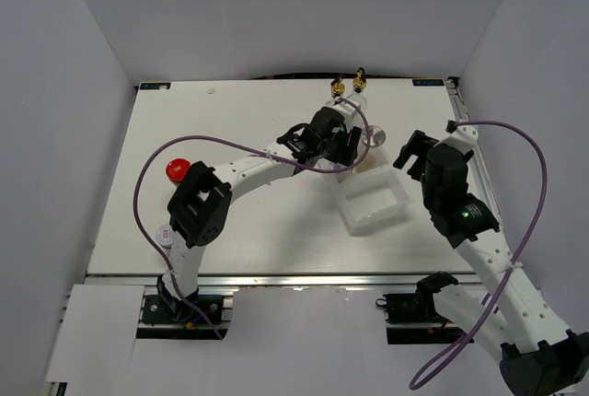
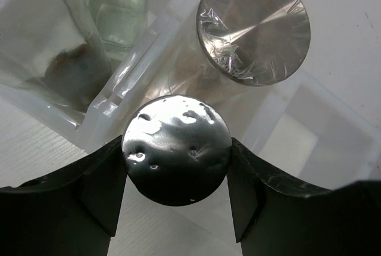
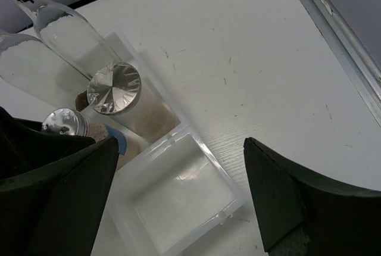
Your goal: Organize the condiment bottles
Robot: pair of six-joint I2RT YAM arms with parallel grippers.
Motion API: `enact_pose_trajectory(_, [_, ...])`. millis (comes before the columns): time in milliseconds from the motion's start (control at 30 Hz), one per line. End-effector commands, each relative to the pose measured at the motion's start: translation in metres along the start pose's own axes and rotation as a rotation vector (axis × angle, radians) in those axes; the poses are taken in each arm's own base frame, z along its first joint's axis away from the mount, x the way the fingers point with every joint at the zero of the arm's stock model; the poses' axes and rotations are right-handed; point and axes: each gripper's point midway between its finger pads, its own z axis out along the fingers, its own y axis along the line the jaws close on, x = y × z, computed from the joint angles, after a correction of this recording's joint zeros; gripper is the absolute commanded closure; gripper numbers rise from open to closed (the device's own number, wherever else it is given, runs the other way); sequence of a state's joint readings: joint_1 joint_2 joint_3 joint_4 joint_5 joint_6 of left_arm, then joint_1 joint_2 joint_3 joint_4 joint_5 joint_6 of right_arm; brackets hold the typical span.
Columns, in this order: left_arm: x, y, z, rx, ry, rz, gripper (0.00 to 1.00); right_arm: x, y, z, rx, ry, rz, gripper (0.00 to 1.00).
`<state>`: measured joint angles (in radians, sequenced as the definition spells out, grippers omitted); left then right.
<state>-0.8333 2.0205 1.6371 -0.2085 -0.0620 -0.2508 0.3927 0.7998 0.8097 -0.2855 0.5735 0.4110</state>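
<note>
The left gripper [image 2: 177, 169] clamps 1 silver-lidded cylinder [image 2: 177, 149] at the tray [image 2: 101, 116] wall, just beside the other cylinder [image 2: 254, 27]; I'd lower it upright, clear of that wall, before releasing; the right gripper [image 3: 178, 202] gapes empty

top view looks down on the whole table [image 1: 138, 212]; both wrist views sit close, sharing the tray [image 3: 178, 199]

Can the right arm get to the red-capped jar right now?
Probably not. The red-capped jar sits far left, and the left arm, stretched across to the tray, blocks the direct path.
</note>
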Motion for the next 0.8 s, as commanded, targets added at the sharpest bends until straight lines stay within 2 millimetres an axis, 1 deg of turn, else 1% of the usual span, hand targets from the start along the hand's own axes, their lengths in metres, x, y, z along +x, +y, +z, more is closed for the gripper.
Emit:
enact_pose_trajectory(0, [-0.05, -0.015, -0.019, 0.041, -0.114, 0.003, 0.44, -0.01, 0.001, 0.002, 0.0, -0.04, 0.016, 0.11])
enact_pose_trajectory(33, [-0.049, -0.015, -0.019, 0.042, -0.109, 0.004, 0.37, -0.01, 0.002, 0.002, 0.0, -0.04, 0.016, 0.11])
enact_pose_trajectory(67, [-0.049, -0.015, -0.02, 0.041, -0.109, 0.007, 0.2, -0.009, 0.002, 0.003, 0.001, -0.037, 0.014, 0.11])
enact_pose_trajectory(100, [-0.049, -0.014, -0.021, 0.036, -0.108, 0.007, 0.13, -0.009, 0.002, 0.003, -0.001, -0.037, 0.016, 0.11])
enact_pose_trajectory(167, [-0.051, -0.013, -0.025, 0.031, -0.107, 0.008, 0.02, -0.008, 0.003, 0.003, -0.004, -0.032, 0.013, 0.11])
enact_pose_trajectory(367, [-0.055, -0.012, -0.039, 0.022, -0.103, 0.008, 0.02, -0.008, 0.005, 0.003, -0.015, -0.028, 0.005, 0.11])
enact_pose_trajectory(467, [-0.05, -0.005, -0.054, -0.006, -0.106, -0.002, 0.02, -0.007, 0.008, 0.004, -0.035, -0.033, -0.012, 0.11])
enact_pose_trajectory(500, [-0.042, 0.001, -0.064, -0.027, -0.097, -0.006, 0.02, -0.008, 0.007, 0.005, -0.033, -0.036, -0.017, 0.11])
enact_pose_trajectory(533, [-0.038, 0.006, -0.07, -0.05, -0.095, -0.019, 0.02, -0.007, 0.007, 0.006, -0.027, -0.033, -0.019, 0.11])
enact_pose_trajectory(567, [-0.036, 0.016, -0.077, -0.1, -0.106, -0.028, 0.02, -0.007, 0.007, 0.006, -0.025, -0.032, -0.02, 0.1])
enact_pose_trajectory(600, [-0.046, 0.019, -0.096, -0.115, -0.143, -0.038, 0.02, -0.008, 0.008, 0.007, -0.025, -0.034, -0.019, 0.11])
enact_pose_trajectory(633, [-0.029, 0.027, -0.101, -0.142, -0.118, -0.045, 0.02, -0.008, 0.012, 0.008, -0.042, -0.031, -0.019, 0.1])
enact_pose_trajectory(667, [-0.028, 0.037, -0.111, -0.197, -0.138, -0.057, 0.02, -0.008, 0.014, 0.009, -0.053, -0.031, -0.017, 0.11])
enact_pose_trajectory(700, [-0.024, 0.044, -0.119, -0.226, -0.141, -0.063, 0.02, -0.01, 0.017, 0.01, -0.069, -0.042, -0.009, 0.1])
enact_pose_trajectory(733, [-0.017, 0.053, -0.137, -0.256, -0.149, -0.083, 0.02, -0.009, 0.02, 0.01, -0.083, -0.04, -0.009, 0.11])
enact_pose_trajectory(767, [-0.013, 0.06, -0.146, -0.297, -0.154, -0.093, 0.02, -0.01, 0.02, 0.01, -0.086, -0.045, -0.008, 0.11])
